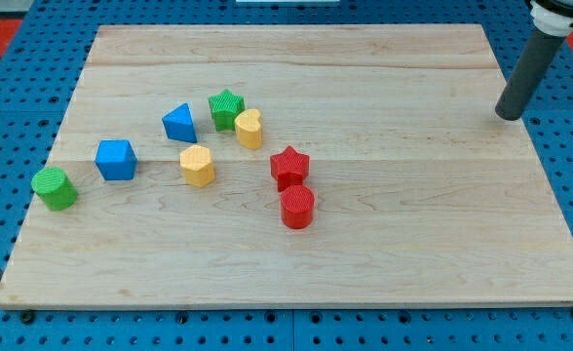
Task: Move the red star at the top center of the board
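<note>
The red star (289, 166) lies near the middle of the wooden board (384, 253), touching a red cylinder (297, 207) just below it. My tip (508, 116) rests at the board's right edge near the view's top right, far to the right of and above the red star. No block is near the tip.
A green star (226, 108) and a yellow heart (249, 128) touch above and left of the red star. A blue triangle (179, 123), a yellow hexagon (197, 166), a blue cube (116, 160) and a green cylinder (54, 187) lie further left.
</note>
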Controlling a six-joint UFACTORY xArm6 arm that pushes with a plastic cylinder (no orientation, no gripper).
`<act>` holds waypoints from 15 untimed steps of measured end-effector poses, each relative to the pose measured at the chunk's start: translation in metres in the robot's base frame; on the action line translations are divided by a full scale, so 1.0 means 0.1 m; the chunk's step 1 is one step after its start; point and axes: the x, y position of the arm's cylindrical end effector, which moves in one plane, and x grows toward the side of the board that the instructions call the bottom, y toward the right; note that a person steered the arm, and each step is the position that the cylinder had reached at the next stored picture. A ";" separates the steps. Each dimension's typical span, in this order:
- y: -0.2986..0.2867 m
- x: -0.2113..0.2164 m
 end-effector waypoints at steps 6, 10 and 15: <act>-0.35 -0.27; -0.51 0.95; -2.93 0.77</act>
